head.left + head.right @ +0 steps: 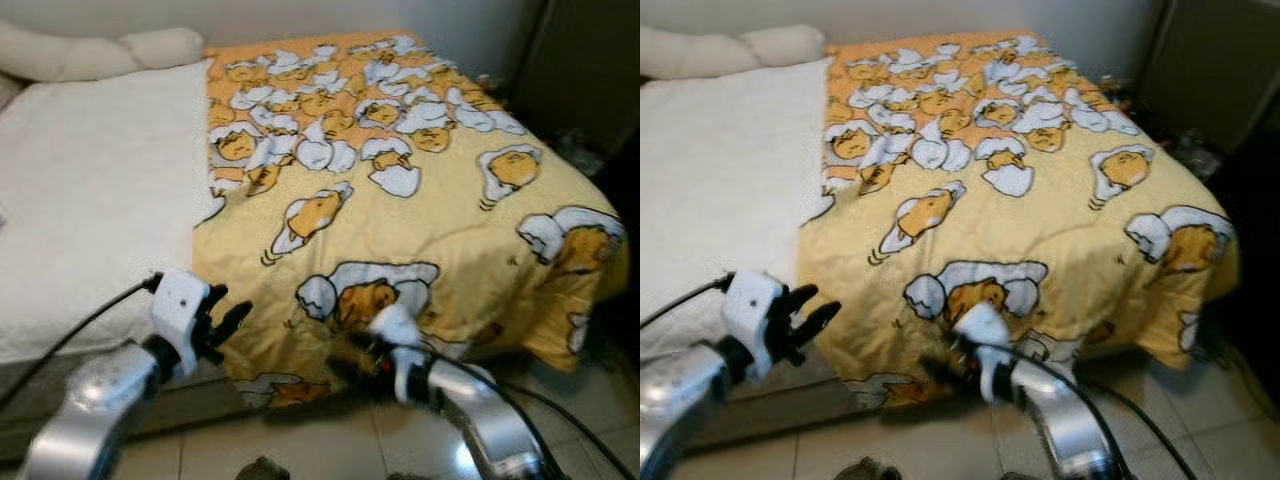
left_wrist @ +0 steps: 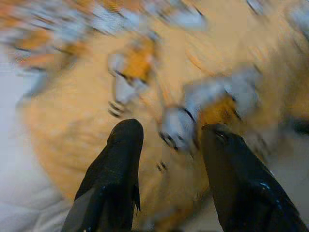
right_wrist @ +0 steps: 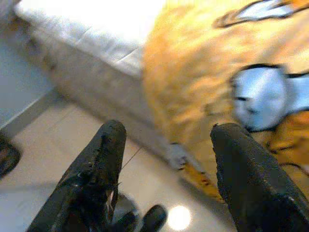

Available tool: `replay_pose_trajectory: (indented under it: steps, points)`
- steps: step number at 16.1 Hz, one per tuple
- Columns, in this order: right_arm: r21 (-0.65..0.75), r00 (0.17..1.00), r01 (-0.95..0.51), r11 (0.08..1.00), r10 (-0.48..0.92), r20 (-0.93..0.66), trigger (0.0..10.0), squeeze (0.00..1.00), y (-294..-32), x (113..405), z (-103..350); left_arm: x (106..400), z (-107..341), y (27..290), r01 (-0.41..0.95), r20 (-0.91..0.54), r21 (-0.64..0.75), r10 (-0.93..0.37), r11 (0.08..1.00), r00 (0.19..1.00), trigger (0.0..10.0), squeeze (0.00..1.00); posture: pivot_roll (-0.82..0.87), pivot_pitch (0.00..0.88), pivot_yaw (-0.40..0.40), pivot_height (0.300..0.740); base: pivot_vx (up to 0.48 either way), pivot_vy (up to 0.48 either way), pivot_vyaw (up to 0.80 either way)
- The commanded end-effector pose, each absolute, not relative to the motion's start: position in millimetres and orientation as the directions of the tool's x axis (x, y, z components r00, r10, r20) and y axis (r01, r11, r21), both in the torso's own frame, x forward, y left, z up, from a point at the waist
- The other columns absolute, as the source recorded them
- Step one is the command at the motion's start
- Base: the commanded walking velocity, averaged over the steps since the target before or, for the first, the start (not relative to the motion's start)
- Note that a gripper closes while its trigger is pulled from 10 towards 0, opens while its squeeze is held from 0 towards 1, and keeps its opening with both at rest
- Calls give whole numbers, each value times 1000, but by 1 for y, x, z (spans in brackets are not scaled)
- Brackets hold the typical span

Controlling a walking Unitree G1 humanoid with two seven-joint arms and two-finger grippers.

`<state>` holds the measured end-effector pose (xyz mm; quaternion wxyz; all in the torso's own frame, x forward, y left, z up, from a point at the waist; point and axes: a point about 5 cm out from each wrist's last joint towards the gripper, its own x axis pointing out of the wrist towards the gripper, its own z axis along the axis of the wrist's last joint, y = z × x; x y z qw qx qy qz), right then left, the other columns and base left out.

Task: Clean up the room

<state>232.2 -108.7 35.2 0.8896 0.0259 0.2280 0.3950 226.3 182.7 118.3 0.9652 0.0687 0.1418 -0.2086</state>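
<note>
Nearest to me I see the tiled floor (image 1: 350, 440) and both arms raised at the foot of the bed (image 1: 90, 200). The left gripper (image 1: 222, 325) has its fingers (image 2: 118, 164) spread wide and holds nothing, just beside the near left edge of the yellow blanket (image 1: 400, 220). The right gripper (image 3: 169, 159), also wide open and empty, is at the blanket's hanging near edge. Farther, the blanket covers the bed's right part; a white pillow (image 1: 90, 50) lies far left.

Bed (image 1: 90, 200): white sheet exposed on robot's left half. Yellow blanket (image 1: 400, 200) with egg-character print covers the right half, draping over the foot edge toward the tiled floor (image 1: 330, 440). Pale pillows (image 1: 90, 50), apparently two, at the head.
</note>
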Motion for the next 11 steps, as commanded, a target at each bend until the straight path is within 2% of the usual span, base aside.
replay_pose_trajectory:
  steps: [1,2,3,4,6,7,8,11]
  points:
    - [199,702,-599,776,628,-335,10000,1000,-118,242,48,223,110,192,306,-317,91,-264,948,911,10000,0,15,0,70,740,0,0,0]
    - [190,749,-545,817,576,-329,10000,1000,-123,241,50,222,109,192,275,-306,98,-235,956,923,10000,0,12,0,67,740,0,0,0]
    - [172,796,-477,862,507,-332,10000,102,-129,240,50,221,108,192,234,-293,115,-192,965,937,10000,0,9,0,63,740,0,0,0]
    - [160,825,-428,890,457,-334,10000,0,-134,239,50,221,106,192,198,-290,112,-159,974,944,10000,0,0,0,59,740,0,0,0]
    - [110,914,-250,962,272,-303,10000,0,-147,240,56,228,109,188,205,-264,118,-169,971,950,10000,0,-10,0,51,740,0,172,0]
    - [109,917,-239,965,262,-300,10000,0,-147,239,57,229,110,187,203,-258,119,-167,972,952,10000,0,-10,0,51,740,0,345,0]
    - [33,933,-182,983,183,-309,10000,0,-153,238,57,230,109,188,182,-248,117,-149,976,957,10000,0,-24,0,48,740,0,356,0]
    - [35,950,-108,993,114,-290,10000,0,-162,235,59,227,106,193,132,-245,111,-101,985,964,10000,0,-16,0,29,740,0,355,0]
